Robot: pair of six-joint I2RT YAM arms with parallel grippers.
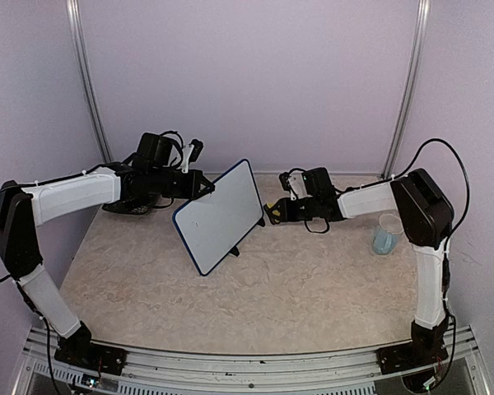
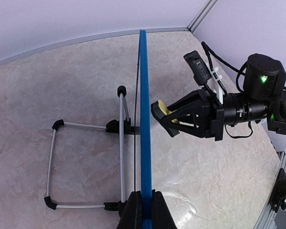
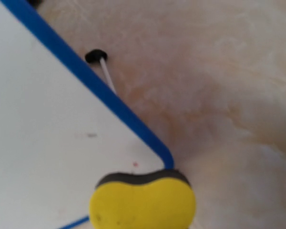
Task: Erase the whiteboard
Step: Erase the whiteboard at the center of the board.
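Whiteboard (image 1: 218, 216) stands tilted on the surface (image 1: 296, 288). Left tool (image 1: 204, 186) pinches its top edge to steady it. Right tool (image 1: 273, 212) holds a yellow sponge (image 2: 162, 110) just beside its right corner. Press the sponge flat and rub softly over the faint marks (image 3: 88, 135)

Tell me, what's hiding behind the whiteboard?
A thin wire stand with black feet props the whiteboard up from behind. The board's back face can't be seen; every view shows only its front or edge.
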